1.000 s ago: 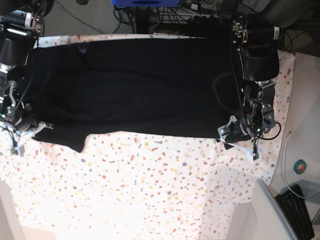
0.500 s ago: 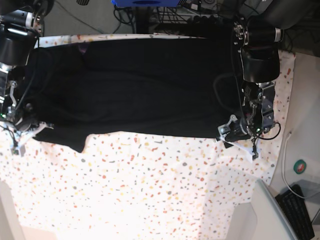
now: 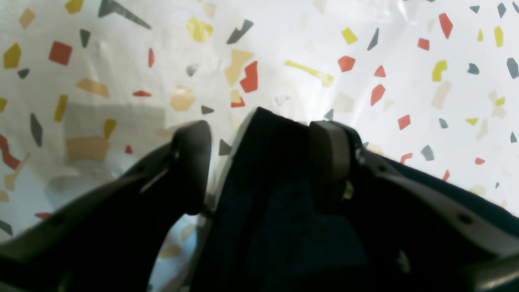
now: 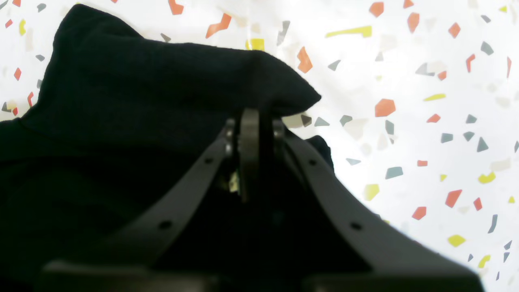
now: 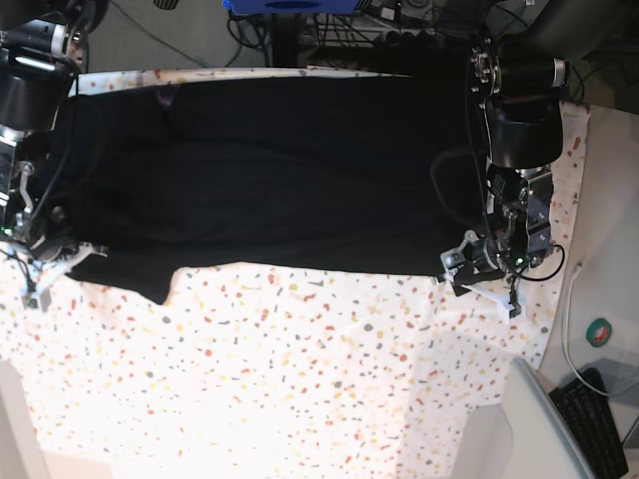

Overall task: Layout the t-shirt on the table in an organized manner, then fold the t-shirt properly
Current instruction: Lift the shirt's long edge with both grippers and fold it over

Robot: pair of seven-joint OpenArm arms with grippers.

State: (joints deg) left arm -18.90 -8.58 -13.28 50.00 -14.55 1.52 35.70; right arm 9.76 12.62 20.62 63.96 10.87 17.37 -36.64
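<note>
The black t-shirt [image 5: 280, 180] lies spread across the near half of the speckled table [image 5: 300, 369], its far edge running from side to side. My left gripper [image 5: 478, 283] stands at the shirt's far left corner. In the left wrist view it [image 3: 259, 134] is open, with a corner of the t-shirt [image 3: 275, 194] between its fingers and a strip of table showing beside the left finger [image 3: 190, 162]. My right gripper [image 5: 45, 271] is at the shirt's far right corner. In the right wrist view it [image 4: 249, 117] is shut on a raised fold of the t-shirt [image 4: 142, 101].
A plain grey-white surface [image 5: 611, 249] borders the table on the left, with a white cable [image 5: 569, 334], a round green thing [image 5: 599, 332] and a black keyboard [image 5: 597, 421]. Cables and a blue object [image 5: 290, 5] lie beyond the near edge.
My left arm has shifted a little to the left and farther out, with its gripper still at the shirt's corner. The right arm and the shirt look unchanged.
</note>
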